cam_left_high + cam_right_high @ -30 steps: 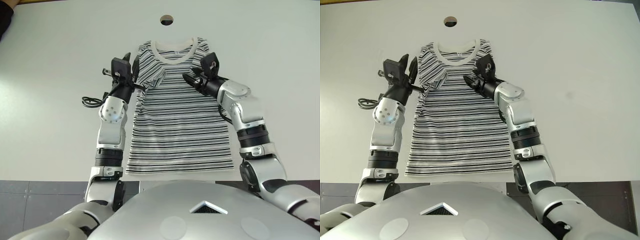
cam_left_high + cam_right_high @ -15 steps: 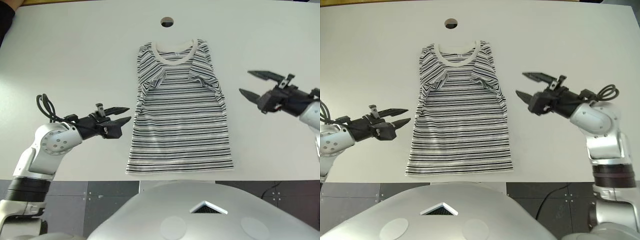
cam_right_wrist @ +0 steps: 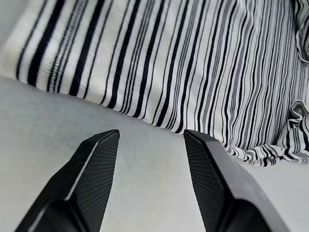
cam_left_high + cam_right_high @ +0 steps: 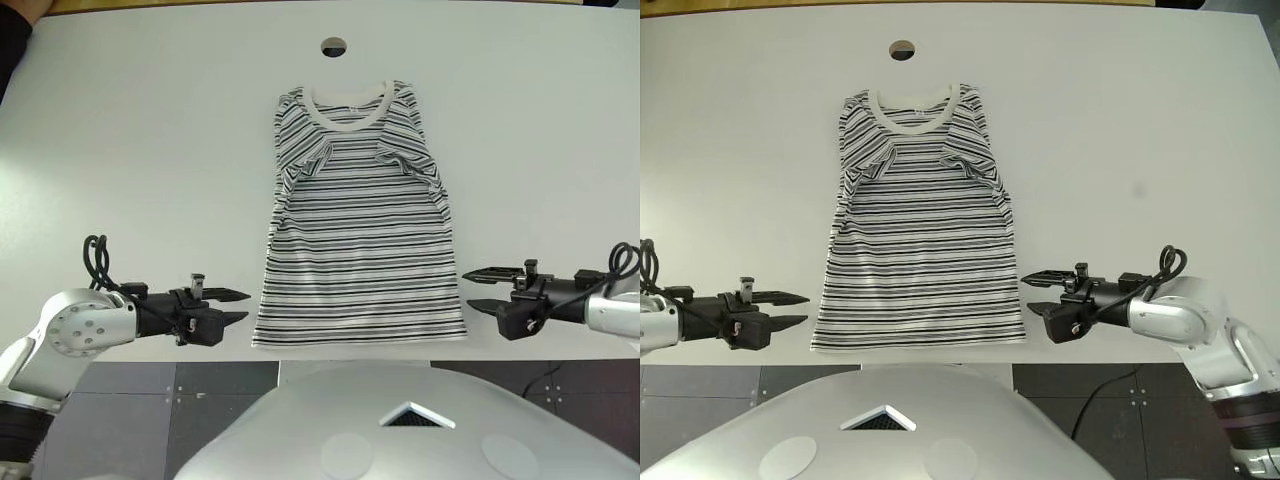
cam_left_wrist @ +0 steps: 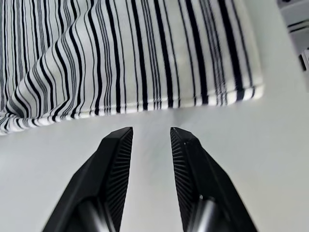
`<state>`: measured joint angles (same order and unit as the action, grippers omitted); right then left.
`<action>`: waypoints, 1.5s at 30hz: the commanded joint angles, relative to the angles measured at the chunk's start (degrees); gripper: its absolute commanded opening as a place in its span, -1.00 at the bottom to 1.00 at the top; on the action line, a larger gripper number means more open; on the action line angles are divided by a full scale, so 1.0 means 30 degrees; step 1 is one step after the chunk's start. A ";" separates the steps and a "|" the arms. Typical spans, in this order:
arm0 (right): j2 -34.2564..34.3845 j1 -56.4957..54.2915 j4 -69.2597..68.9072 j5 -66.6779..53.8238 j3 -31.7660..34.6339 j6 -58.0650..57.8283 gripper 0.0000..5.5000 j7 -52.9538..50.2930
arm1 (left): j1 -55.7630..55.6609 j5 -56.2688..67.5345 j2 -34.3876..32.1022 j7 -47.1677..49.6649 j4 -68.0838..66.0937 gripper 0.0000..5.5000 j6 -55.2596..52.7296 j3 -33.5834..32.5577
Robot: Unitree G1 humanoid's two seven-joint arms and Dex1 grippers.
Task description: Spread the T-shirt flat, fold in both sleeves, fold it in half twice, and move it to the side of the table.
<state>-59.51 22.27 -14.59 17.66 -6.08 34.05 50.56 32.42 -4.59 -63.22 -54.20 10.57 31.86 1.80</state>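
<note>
The black-and-white striped T-shirt (image 4: 358, 235) lies flat on the white table (image 4: 140, 160), collar at the far end, both sleeves folded in over the chest. My left gripper (image 4: 240, 305) hovers open just left of the shirt's near left hem corner. On the other side my right gripper (image 4: 473, 290) is open beside the near right hem corner. In the left wrist view the fingers (image 5: 118, 159) point at the shirt's side edge (image 5: 145, 104) with bare table between them. The right wrist view shows its fingertips (image 3: 104, 145) just short of the side edge of the shirt (image 3: 159, 72).
A round hole (image 4: 333, 46) sits in the table beyond the collar. Bare tabletop stretches wide on both sides of the shirt. The table's near edge (image 4: 150, 358) runs just below the hem, with dark floor under it.
Both grippers let go of the folded sleeves, swung out to the sides, then came down toward the near end, level with the hem corners. The shirt has not moved.
</note>
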 commanded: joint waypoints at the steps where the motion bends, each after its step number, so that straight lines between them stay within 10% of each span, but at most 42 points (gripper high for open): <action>1: -0.0479 -0.0243 0.0563 0.2503 -0.0455 0.0769 -0.10 -0.0546 | -0.0580 -0.0382 0.0833 0.0388 -0.0120 -0.48 0.0816 0.0765; 19: -0.0273 -0.2881 -0.0925 0.4509 -0.3880 0.1418 -0.10 0.0177 | -0.1561 -0.1120 0.0932 0.0351 0.0506 -0.48 0.0796 0.1902; 25: -0.0627 -0.3092 -0.1471 0.3502 -0.4024 0.0900 -0.55 0.0792 | -0.1993 -0.1457 0.1441 0.0380 0.0499 -0.47 0.0569 0.2661; 32: -0.0530 -0.2871 -0.1657 0.2925 -0.4400 0.0457 -0.96 0.1139 | -0.2722 -0.1553 0.1792 0.0223 0.0518 -0.92 0.0396 0.3646; 45: -0.1959 -0.0701 -0.4004 -0.8591 -0.3937 -0.5904 -0.96 0.5176 | 0.0360 0.7407 -0.1220 -0.3542 0.2477 -0.95 -0.0161 0.2409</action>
<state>-62.92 18.89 -24.26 -2.86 -19.17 19.35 63.71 30.98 11.29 -64.61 -62.21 15.07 31.39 10.75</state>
